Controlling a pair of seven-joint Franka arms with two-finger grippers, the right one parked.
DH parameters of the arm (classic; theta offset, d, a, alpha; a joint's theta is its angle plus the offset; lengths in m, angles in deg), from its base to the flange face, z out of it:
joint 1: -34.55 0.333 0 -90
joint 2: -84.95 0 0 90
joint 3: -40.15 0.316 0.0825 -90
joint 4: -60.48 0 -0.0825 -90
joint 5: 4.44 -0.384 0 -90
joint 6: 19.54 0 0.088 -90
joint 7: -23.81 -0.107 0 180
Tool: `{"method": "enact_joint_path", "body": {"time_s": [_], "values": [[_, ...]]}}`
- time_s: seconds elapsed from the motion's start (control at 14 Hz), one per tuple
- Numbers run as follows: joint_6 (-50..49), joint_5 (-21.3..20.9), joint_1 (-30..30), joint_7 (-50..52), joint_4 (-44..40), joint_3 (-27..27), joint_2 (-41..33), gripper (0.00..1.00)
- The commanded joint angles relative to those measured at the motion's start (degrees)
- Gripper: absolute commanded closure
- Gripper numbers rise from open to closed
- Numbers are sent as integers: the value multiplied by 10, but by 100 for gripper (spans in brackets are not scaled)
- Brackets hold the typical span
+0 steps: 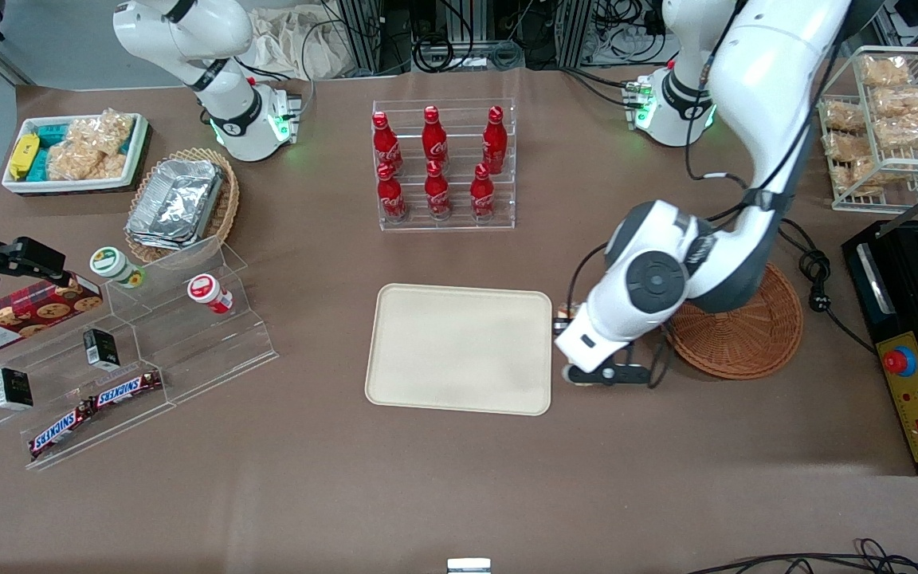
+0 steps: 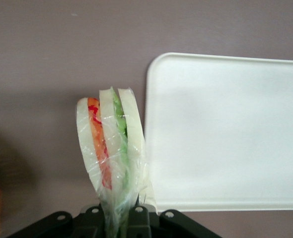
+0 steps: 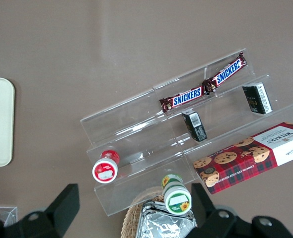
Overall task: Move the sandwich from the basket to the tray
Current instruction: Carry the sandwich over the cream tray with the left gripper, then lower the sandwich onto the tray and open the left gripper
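Note:
My left gripper (image 2: 119, 218) is shut on the clear-wrapped sandwich (image 2: 109, 144), a wedge of pale bread with orange, red and green layers. It holds the wedge by its narrow end above the brown table, right beside the tray's short rim. The cream-beige tray (image 2: 226, 129) is bare. In the front view the gripper (image 1: 569, 323) hangs under the wrist, between the tray (image 1: 459, 351) and the reddish-brown wicker basket (image 1: 746, 335). The arm covers part of the basket, and no sandwich shows in the part I can see.
A clear rack of red cola bottles (image 1: 443, 163) stands farther from the camera than the tray. A stepped acrylic shelf of snacks (image 1: 132, 351), a tan basket of foil containers (image 1: 180, 203) and a white bin (image 1: 76, 151) lie toward the parked arm's end. A black appliance (image 1: 913, 335) and a wire rack (image 1: 889, 119) stand beside the basket.

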Motion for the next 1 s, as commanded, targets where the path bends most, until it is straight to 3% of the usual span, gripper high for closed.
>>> {"method": "enact_joint_path", "body": {"time_s": [0.0,0.36,0.43,0.5,0.57,0.79,0.86,0.93], "values": [[27,-12,-30,21,-25,4,42,97],[46,-25,-52,24,-54,5,107,97],[54,-25,-52,24,-56,5,115,93],[57,-24,-52,24,-56,5,116,85],[56,-25,-52,24,-56,4,115,61],[56,-26,-53,35,-56,4,114,10],[56,-25,-53,36,-56,4,112,2],[53,-21,-52,37,-55,4,109,1]]}}
